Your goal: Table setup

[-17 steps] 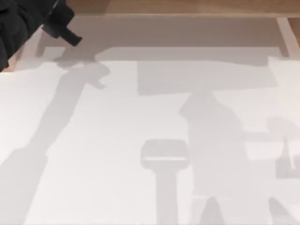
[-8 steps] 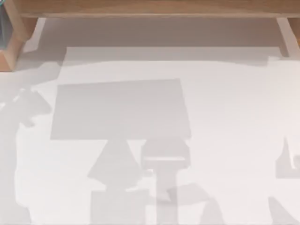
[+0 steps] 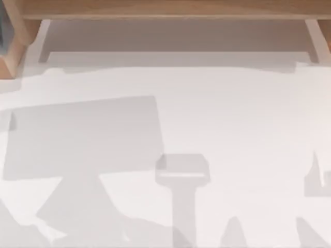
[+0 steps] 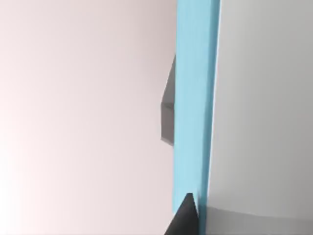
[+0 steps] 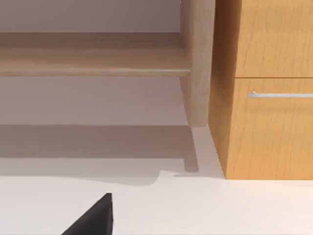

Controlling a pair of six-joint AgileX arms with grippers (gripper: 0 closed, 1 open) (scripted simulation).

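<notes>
Starting at the left gripper [image 4: 186,218]: a dark wedge of it pokes into the left wrist view, and I cannot tell if it is wide, narrow or holding. A light-blue panel [image 4: 195,98] stands edge-on right against that wedge, running straight away from it; contact or grip unclear. A grey block [image 4: 168,115] peeks out from behind one long edge of the panel. Plain pale surface lies open on either side of the panel. The right gripper [image 5: 93,218] shows as a dark wedge low over the white table [image 5: 220,205]; its state cannot be told either. Ahead of it is open tabletop up to a wooden shelf [image 5: 93,58] with a shaded gap beneath, then a wooden post [image 5: 198,58], and beside that a wooden cabinet [image 5: 264,39] whose drawer has a metal handle [image 5: 281,94]. From above, the table is bare white with a big rectangular shadow [image 3: 83,137] at its left, bounded at the far edge by a wooden rail [image 3: 165,9].
</notes>
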